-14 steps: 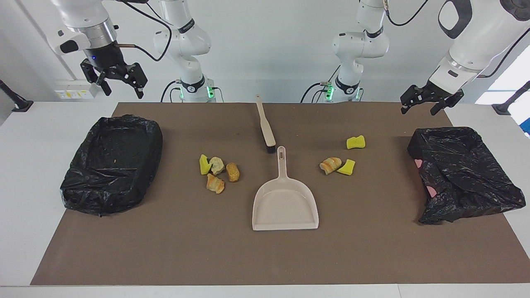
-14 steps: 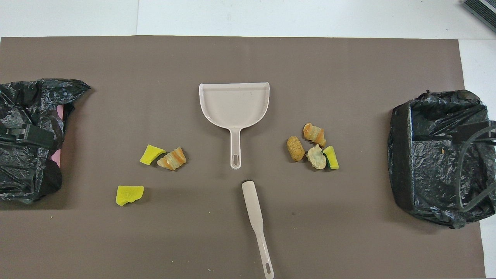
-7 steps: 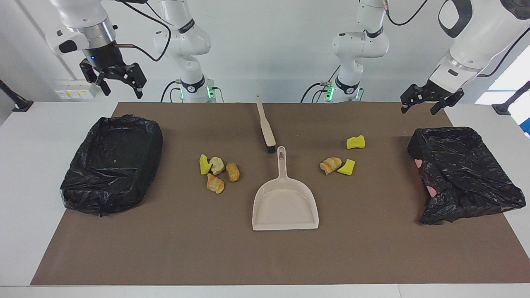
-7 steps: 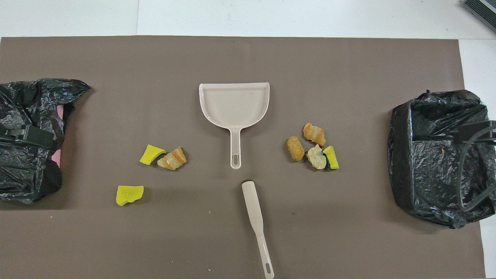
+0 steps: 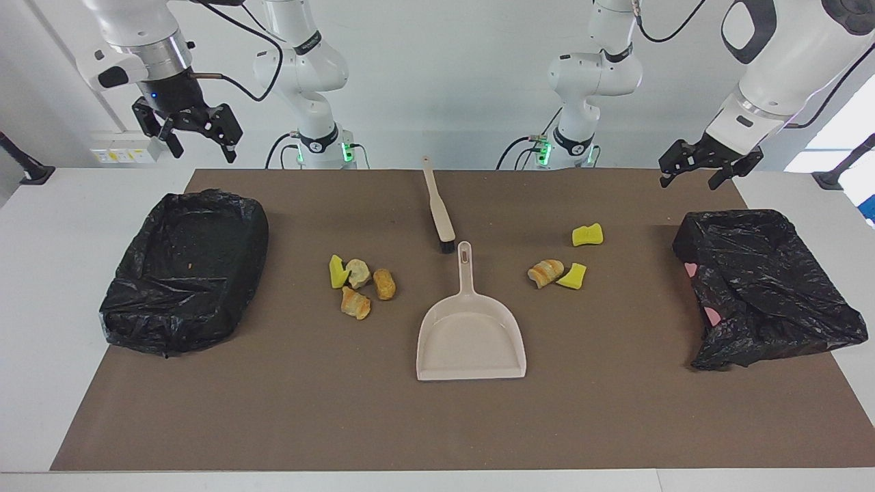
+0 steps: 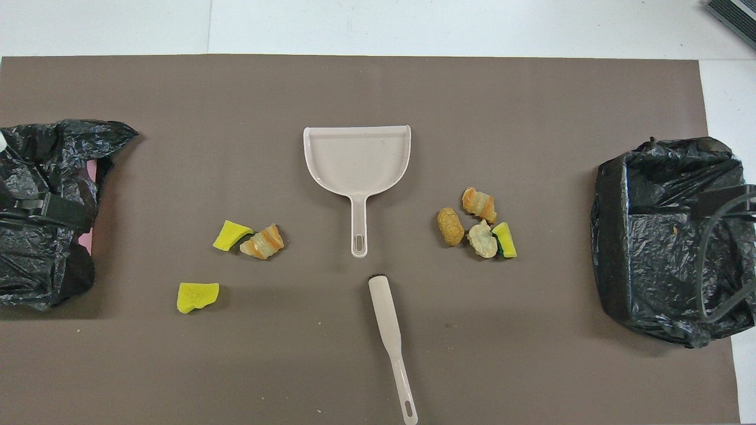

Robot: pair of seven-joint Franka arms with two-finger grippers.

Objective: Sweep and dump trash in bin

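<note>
The trash lies on the brown mat in two groups. Several bread and sponge scraps [image 5: 359, 283] [image 6: 478, 224] cluster toward the right arm's end. Toward the left arm's end lie a bread piece [image 5: 545, 272] [image 6: 263, 242] touching a yellow sponge wedge [image 5: 571, 276] [image 6: 231, 234], and a lone sponge chunk [image 5: 588, 235] [image 6: 198, 295] nearer the robots. One black-bagged bin [image 5: 171, 335] [image 6: 608, 236] stands at the right arm's end, another, crumpled one [image 5: 772, 321] [image 6: 59, 147] at the left arm's end. My right gripper [image 5: 203, 147] hangs open and empty, high over its bin's edge. My left gripper [image 5: 690, 183] hangs open over its bin's edge.
A beige dustpan [image 5: 472, 335] [image 6: 357, 156] lies mid-mat, handle pointing toward the robots. A beige brush [image 5: 437, 205] [image 6: 390, 336] lies just nearer the robots, its bristle end by the dustpan handle. Pink shows through the crumpled bag.
My left gripper has drifted only slightly sideways in the air, the right one not at all. Nothing on the mat has moved.
</note>
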